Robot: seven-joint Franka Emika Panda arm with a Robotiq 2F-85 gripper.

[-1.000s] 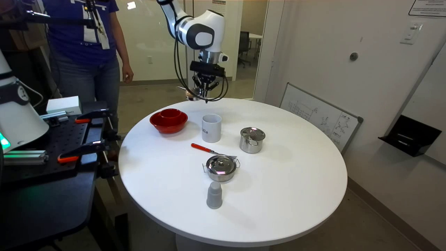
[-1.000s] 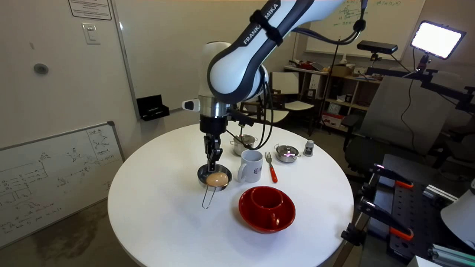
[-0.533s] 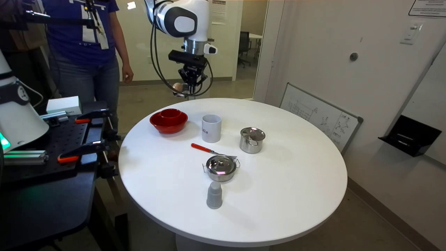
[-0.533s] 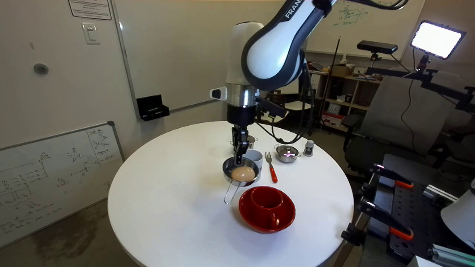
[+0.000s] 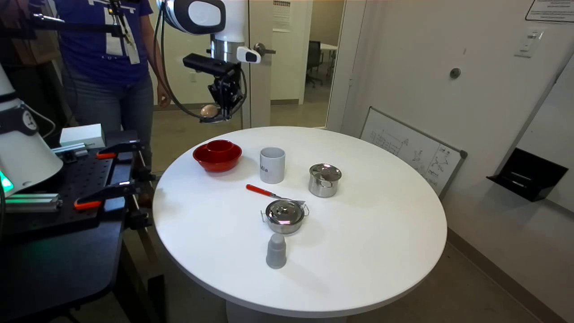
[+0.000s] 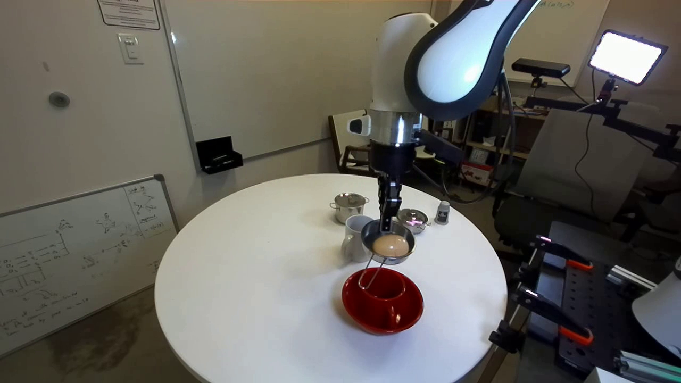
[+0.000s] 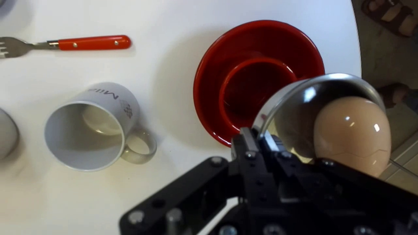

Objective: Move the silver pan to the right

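Observation:
The silver pan [image 6: 372, 232] is a small shallow pan with a wire handle, and a brown egg [image 6: 391, 246] lies in it. My gripper [image 6: 385, 227] is shut on the pan's rim, one finger inside and one outside. It holds the pan in the air above the table, with the handle over the red bowl in that view. In the wrist view, the pan [image 7: 294, 114] hangs to the right of my fingertips [image 7: 259, 138], and the egg [image 7: 354, 130] shows clearly. In an exterior view, my gripper [image 5: 228, 114] and the pan [image 5: 214, 120] are seen side-on beyond the table's far edge.
A red bowl [image 6: 354, 311] holding a red cup [image 6: 384, 284] is near the pan. A white mug [image 5: 272, 166], a red-handled fork [image 5: 260, 190], a tall lidded pot [image 5: 324, 181], a low lidded pot [image 5: 284, 217] and a grey shaker [image 5: 276, 252] stand on the white table [image 5: 358, 251].
My gripper has carried the pan with the egg leftward in an exterior view and rightward in an exterior view, from beside the mug toward the red bowl, and somewhat higher.

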